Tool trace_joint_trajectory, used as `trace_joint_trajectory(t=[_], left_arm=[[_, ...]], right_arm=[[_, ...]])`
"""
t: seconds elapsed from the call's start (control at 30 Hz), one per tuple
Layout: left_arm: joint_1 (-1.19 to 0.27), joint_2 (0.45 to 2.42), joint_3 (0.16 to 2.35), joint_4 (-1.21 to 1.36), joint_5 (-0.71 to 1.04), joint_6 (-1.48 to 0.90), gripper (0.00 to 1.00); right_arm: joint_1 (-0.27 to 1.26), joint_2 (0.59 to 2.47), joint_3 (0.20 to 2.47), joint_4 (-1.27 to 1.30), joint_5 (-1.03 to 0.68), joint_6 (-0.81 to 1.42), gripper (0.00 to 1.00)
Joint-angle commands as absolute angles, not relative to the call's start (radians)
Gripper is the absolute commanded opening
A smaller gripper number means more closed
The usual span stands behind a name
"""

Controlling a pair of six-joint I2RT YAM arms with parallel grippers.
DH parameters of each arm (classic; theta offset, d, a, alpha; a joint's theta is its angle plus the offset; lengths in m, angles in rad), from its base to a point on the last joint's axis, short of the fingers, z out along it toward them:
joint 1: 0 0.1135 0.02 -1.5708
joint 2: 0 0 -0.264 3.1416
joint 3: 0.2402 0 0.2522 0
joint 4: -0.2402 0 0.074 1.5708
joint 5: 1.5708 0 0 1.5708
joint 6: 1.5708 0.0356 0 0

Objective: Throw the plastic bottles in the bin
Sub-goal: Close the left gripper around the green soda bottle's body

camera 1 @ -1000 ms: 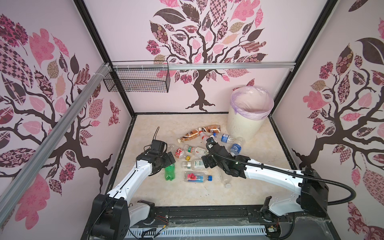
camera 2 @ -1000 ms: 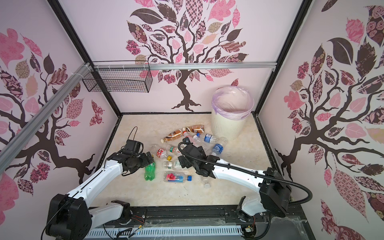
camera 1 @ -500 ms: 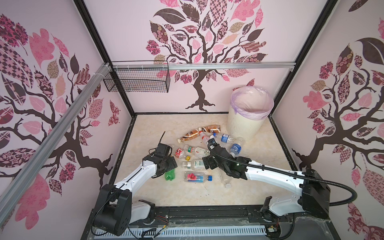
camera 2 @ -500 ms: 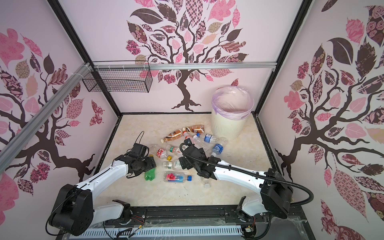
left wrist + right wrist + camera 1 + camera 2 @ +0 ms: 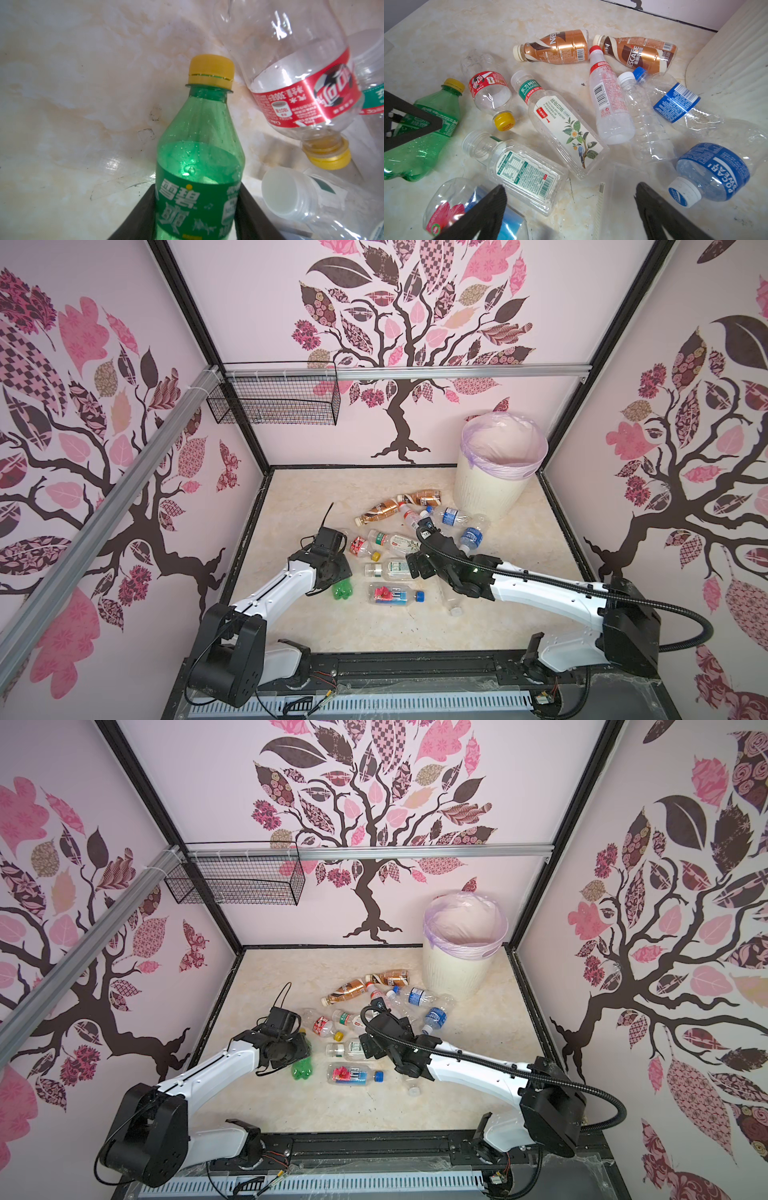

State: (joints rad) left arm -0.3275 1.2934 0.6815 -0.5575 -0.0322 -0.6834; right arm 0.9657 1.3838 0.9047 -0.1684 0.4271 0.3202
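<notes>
Several plastic bottles lie scattered mid-floor in both top views. A green bottle (image 5: pixel 343 588) (image 5: pixel 197 145) with a yellow cap lies nearest the left arm, and my left gripper (image 5: pixel 332 572) (image 5: pixel 196 207) is closing on its labelled body, a jaw at each side. My right gripper (image 5: pixel 417 566) (image 5: pixel 571 207) hovers open over a clear green-labelled bottle (image 5: pixel 521 172), holding nothing. Two brown-gold bottles (image 5: pixel 380 510) (image 5: pixel 424 497) lie towards the bin (image 5: pixel 494 489), which stands at the back right with a lilac bag.
A black wire mesh basket (image 5: pixel 274 400) hangs from the aluminium rail (image 5: pixel 415 373) at the back left, well above the floor. Patterned walls close in the floor on three sides. A red-labelled bottle (image 5: pixel 301 83) lies close beside the green one.
My left gripper came forward and down over the green bottle and its jaws began closing on it. The right arm has barely moved and stays open.
</notes>
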Motion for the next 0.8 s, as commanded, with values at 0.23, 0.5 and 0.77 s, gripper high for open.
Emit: trace_joint_trajectory(t=[0.23, 0.5, 0.77], left_arm=[[-0.335, 1.332, 0.634, -0.5, -0.034, -0.689, 0.44], [-0.336, 1.378, 0.629, -0.477, -0.035, -0.69, 0.46], [-0.336, 1.355, 0.632, -0.487, -0.05, -0.689, 0.55]], right_arm=[[0.971, 1.218, 0.848, -0.118, 0.469, 0.367, 0.99], [0.971, 1.248, 0.853, -0.143, 0.46, 0.353, 0.99], [0.971, 1.259, 0.845, -0.133, 0.462, 0.349, 0.99]])
